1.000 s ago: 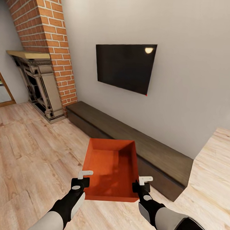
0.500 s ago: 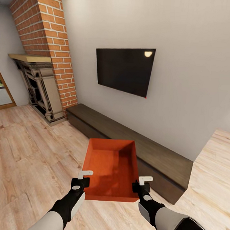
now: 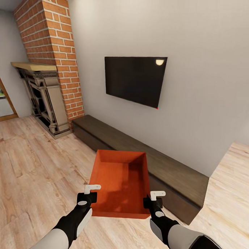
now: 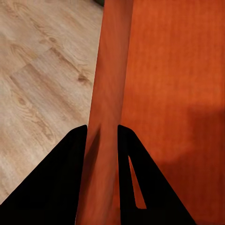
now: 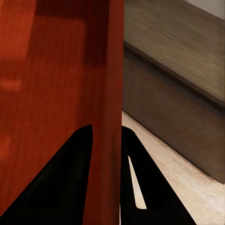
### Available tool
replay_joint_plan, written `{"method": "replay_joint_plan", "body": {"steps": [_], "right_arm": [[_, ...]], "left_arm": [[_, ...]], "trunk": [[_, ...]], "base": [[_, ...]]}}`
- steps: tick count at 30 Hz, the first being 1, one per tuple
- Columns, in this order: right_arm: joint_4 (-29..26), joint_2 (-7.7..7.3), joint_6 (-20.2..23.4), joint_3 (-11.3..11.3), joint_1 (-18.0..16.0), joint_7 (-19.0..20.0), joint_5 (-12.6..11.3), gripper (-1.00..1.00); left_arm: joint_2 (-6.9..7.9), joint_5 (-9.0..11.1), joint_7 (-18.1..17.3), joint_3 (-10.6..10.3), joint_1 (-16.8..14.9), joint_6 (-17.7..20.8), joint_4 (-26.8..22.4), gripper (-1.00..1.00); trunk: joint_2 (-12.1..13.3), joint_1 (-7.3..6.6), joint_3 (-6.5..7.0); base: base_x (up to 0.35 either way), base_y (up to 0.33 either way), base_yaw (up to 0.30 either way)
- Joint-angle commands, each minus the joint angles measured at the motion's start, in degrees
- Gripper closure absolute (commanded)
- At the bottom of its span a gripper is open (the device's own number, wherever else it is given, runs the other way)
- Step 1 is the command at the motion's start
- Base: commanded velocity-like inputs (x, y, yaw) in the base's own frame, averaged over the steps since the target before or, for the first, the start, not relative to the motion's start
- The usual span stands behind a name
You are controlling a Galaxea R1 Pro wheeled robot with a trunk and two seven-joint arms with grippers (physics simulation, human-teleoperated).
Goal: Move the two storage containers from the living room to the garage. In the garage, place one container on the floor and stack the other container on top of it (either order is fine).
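I carry one orange-red storage container (image 3: 120, 180), open-topped and empty, above the light wood plank floor (image 3: 31, 178) of the living room. My left gripper (image 3: 91, 191) is shut on its left wall (image 4: 107, 117), one black finger (image 4: 61, 187) on each side. My right gripper (image 3: 157, 196) is shut on its right wall (image 5: 108, 117) in the same way. The second container is out of view.
A long dark low cabinet (image 3: 144, 158) runs along the white wall right behind the container. A black TV (image 3: 135, 79) hangs above it. The brick fireplace (image 3: 50, 81) stands at the left, a wood-framed glass door (image 3: 2, 101) at the far left edge.
The whole view has shifted: the TV, fireplace and cabinet sit lower and slightly turned, so the camera has moved. The container and both grippers keep their places in the picture.
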Motion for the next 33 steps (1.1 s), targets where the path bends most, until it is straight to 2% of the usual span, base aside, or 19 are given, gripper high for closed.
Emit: {"method": "replay_joint_plan", "body": {"steps": [1, 20, 33], "right_arm": [[0.05, 0.48, -0.01, -1.40, -0.03, 0.03, -0.28, 1.00], [0.05, 0.46, 0.05, -1.40, -0.03, 0.03, -0.28, 1.00], [0.05, 0.55, 0.06, -1.40, -0.03, -0.06, -0.28, 1.00]], "left_arm": [[-0.01, -0.18, 0.67, 0.14, -0.04, 0.32, -0.27, 1.00], [-0.04, -0.17, 0.74, 0.14, -0.04, 0.32, -0.37, 1.00], [-0.19, -0.12, 0.74, 0.27, -0.04, 0.32, -0.36, 1.00]], "trunk": [[-0.04, 0.01, 0.03], [-0.04, 0.01, 1.75], [-0.04, 0.01, 1.85]], "base": [[0.000, 0.000, 0.000], [0.000, 0.000, 0.000], [0.000, 0.000, 0.000]]}}
